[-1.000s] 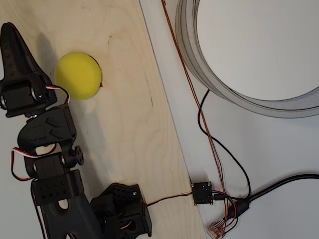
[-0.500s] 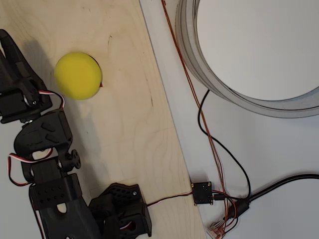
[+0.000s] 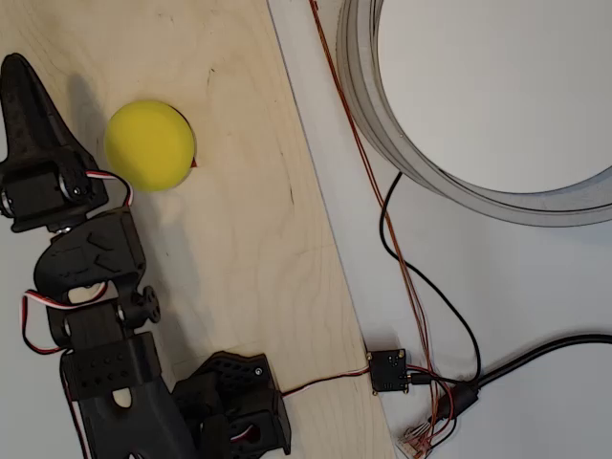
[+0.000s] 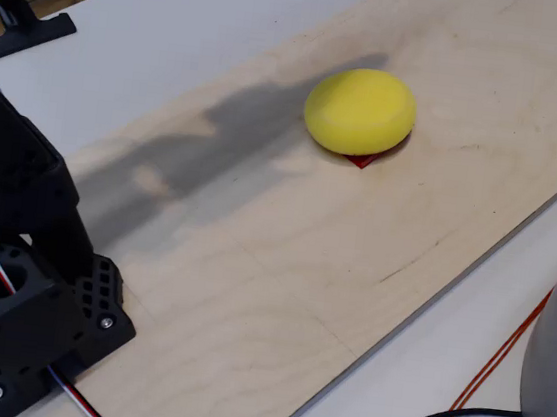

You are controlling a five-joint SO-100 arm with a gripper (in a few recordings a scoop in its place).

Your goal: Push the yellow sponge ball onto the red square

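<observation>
The pale plywood board (image 3: pixel 239 239) lies across the white table (image 4: pixel 178 26), with a large grey ring-shaped drum (image 3: pixel 382 134) off to the right in the overhead view. The black printed arm (image 3: pixel 86 316) rises from its base at the board's lower left, and its gripper (image 3: pixel 24 91) points up just left of the bright yellow round foam ball (image 3: pixel 149 145); the fingers look pressed together into one point, though the overhead view cannot settle it. The ball sits over the small orange-red flat square (image 4: pixel 362 161) (only a corner peeks out). The push seems essentially done; backing away without nudging the ball is probably what remains.
</observation>
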